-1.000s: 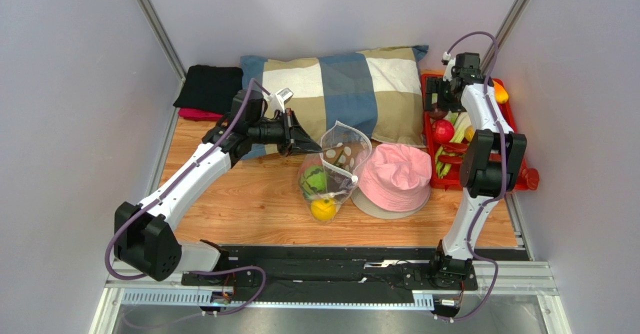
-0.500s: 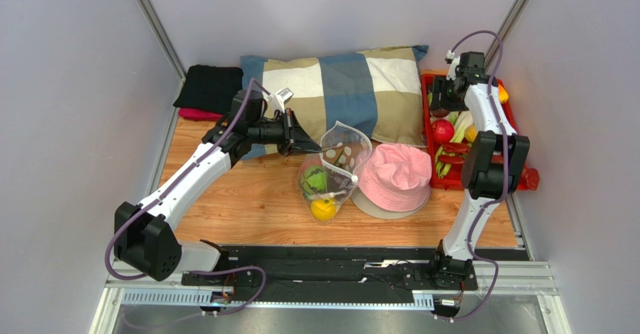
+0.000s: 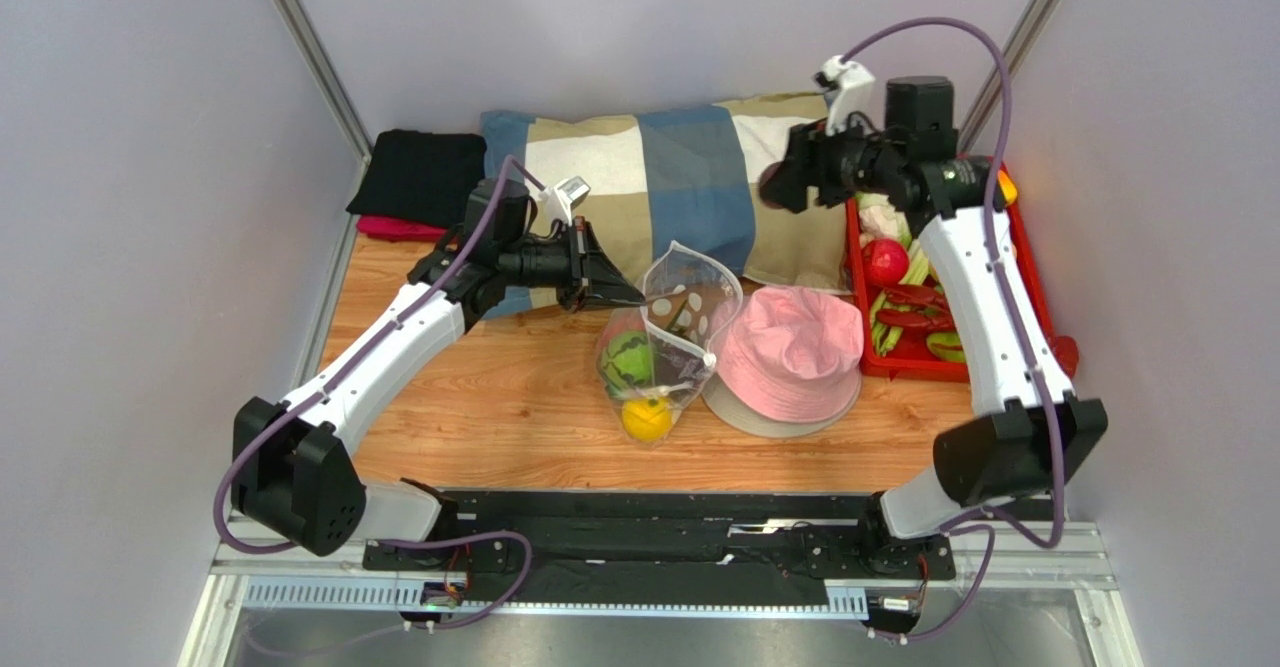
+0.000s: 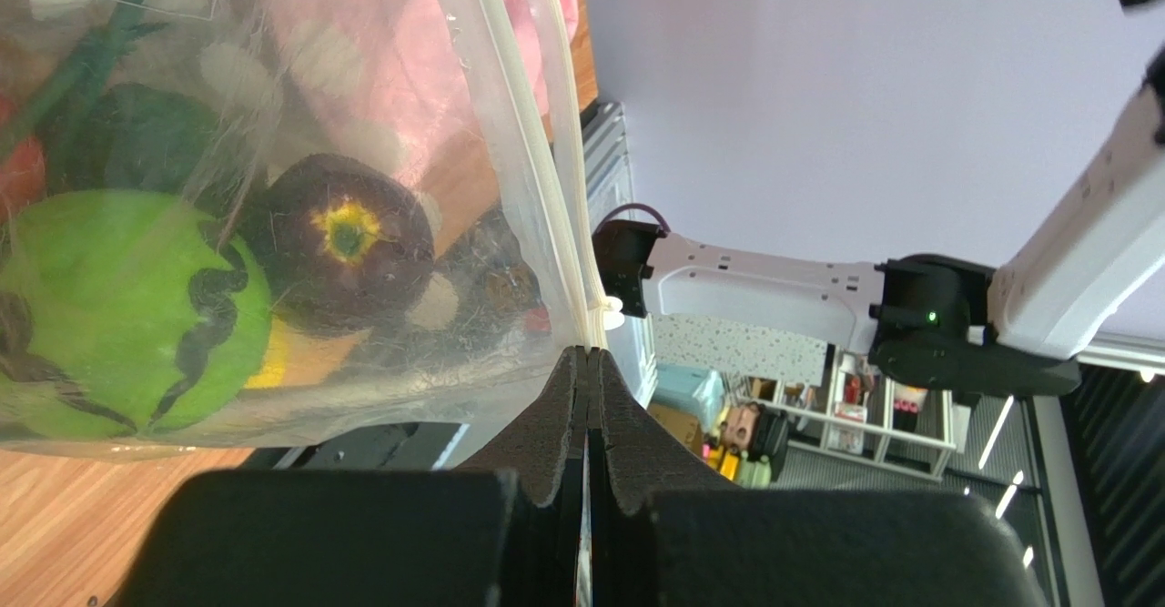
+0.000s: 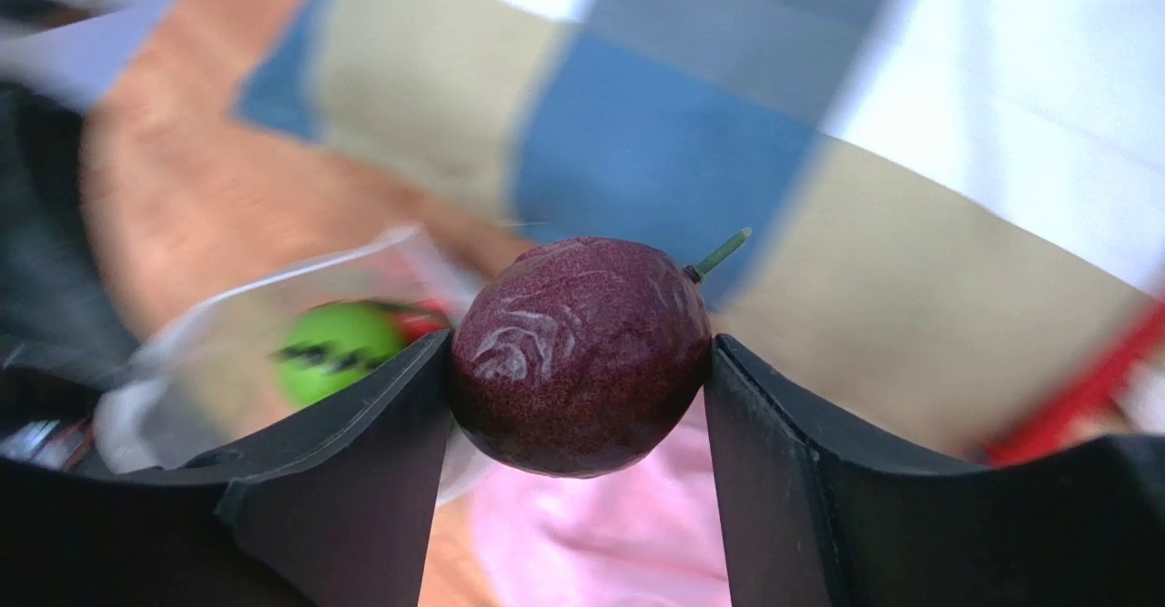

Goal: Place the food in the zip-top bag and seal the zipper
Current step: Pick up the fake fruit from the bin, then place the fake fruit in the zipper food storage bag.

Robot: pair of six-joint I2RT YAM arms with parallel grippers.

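The clear dotted zip-top bag (image 3: 672,330) stands open on the wooden table, with green, yellow and dark fruits (image 4: 123,310) inside. My left gripper (image 3: 628,298) is shut on the bag's rim by the pale zipper strip (image 4: 536,157) and holds the mouth open. My right gripper (image 3: 777,184) is shut on a dark purple round fruit (image 5: 581,353) and holds it in the air over the pillow, behind and to the right of the bag. More food (image 3: 887,262) lies in the red tray (image 3: 1037,255).
A checked pillow (image 3: 676,180) lies at the back. A pink hat (image 3: 789,355) sits right of the bag. Black and red folded cloth (image 3: 413,180) lies at the back left. Grey walls close both sides.
My right arm has lifted from the red tray and swung left over the pillow with the purple fruit. The left arm and bag have not moved.
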